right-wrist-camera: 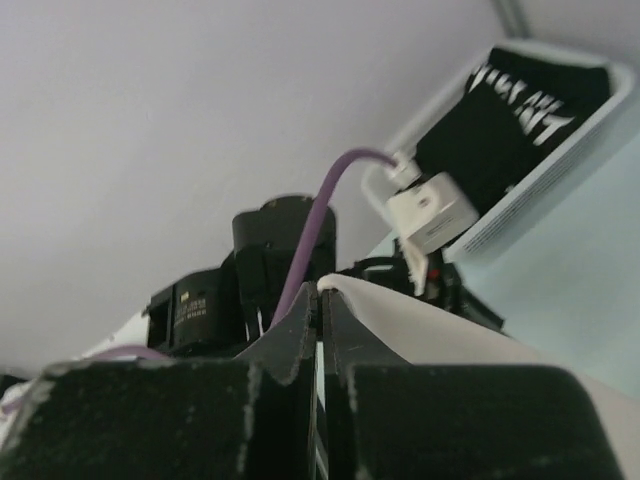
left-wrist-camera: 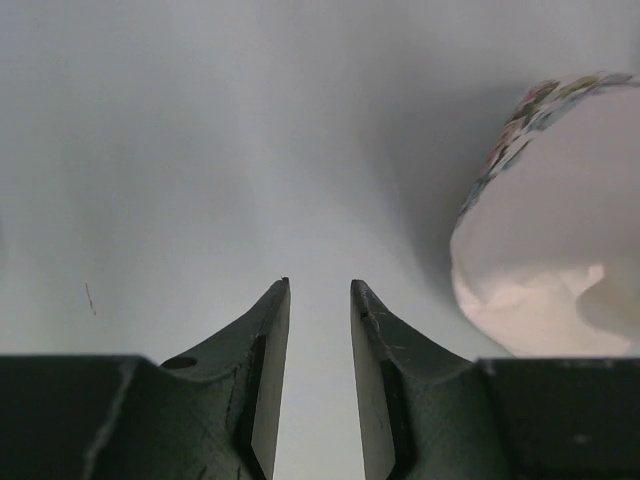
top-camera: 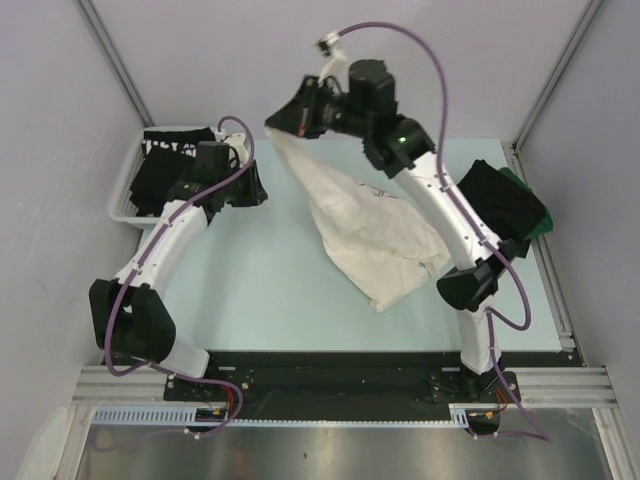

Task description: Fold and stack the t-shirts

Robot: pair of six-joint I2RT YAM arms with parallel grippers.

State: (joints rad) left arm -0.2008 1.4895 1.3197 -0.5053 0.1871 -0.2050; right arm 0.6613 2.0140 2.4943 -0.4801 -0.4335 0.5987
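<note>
So, the setup: a pale mint table point(top-camera: 270, 290) is boxed in by plain white walls point(top-camera: 40, 150) on three sides, with bare metal posts point(top-camera: 110, 50) running up at the back corners and an aluminium rail point(top-camera: 590, 380) along the near edge where the arm bases are bolted. The tabletop is smooth and matte; a soft shadow is cast on it beside the cloth, and one tiny dark mark can be seen in the left wrist view.

The white t-shirt point(top-camera: 370, 235) is held up by one edge in the right gripper point(top-camera: 280, 122), raised over the far middle of the table. From there it is draped down and toward the right front, with its lower end bunched on the surface. A strip of floral print is seen along its fold from the left wrist camera. The right jaws are pinched tight on that white hem, with the cloth caught between the tips.

The left gripper point(left-wrist-camera: 320, 290) is parked low near the far left of the table, just beside the hanging shirt. Its jaws are parted by a narrow gap and nothing is gripped between them.

A white mesh basket point(top-camera: 122, 195) is set at the far left corner, and a black tee with white lettering point(right-wrist-camera: 520, 110) is piled inside it. At the right edge, a folded black tee point(top-camera: 495, 195) is laid on top of a dark green tee point(top-camera: 538, 212).
</note>
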